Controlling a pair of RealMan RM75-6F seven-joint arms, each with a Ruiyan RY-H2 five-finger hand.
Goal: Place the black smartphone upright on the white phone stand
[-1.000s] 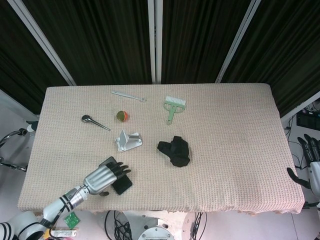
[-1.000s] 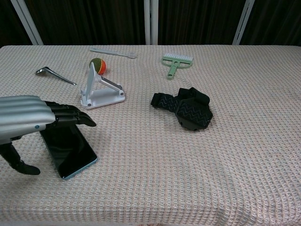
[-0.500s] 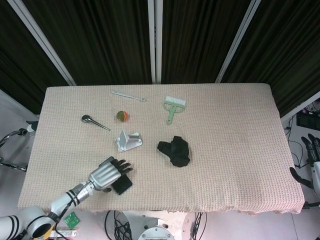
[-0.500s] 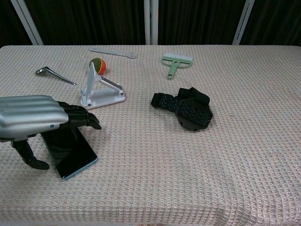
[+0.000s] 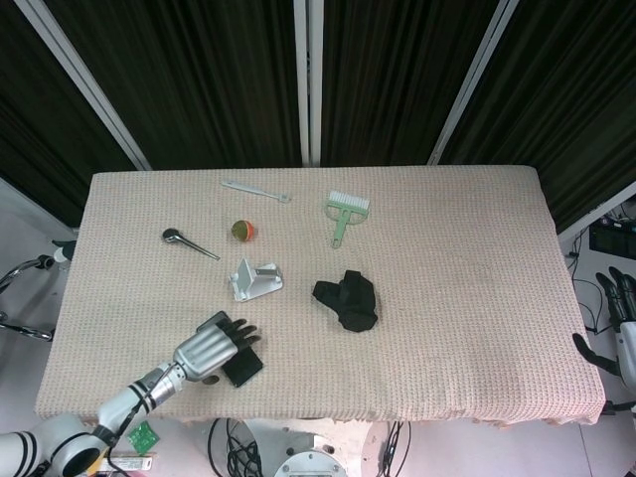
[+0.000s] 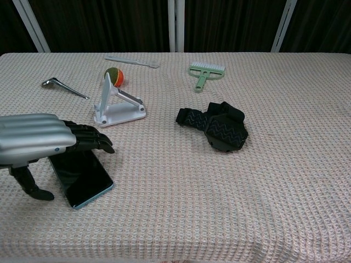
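Since the flat black glass-faced smartphone (image 6: 81, 175) lies flush on cloth, expect rigid and slick: pinch its long edges. Your left hand (image 6: 38, 143) hovers spread, holding nothing.

The far end of the black smartphone (image 6: 82, 174) is covered by the left hand (image 6: 38, 143), whose wrist is cut off by the chest view's left edge. Whether the phone is touched cannot be told. The right hand (image 5: 618, 316) is cropped at the head view's right edge; its fingers are open, the thumb out.
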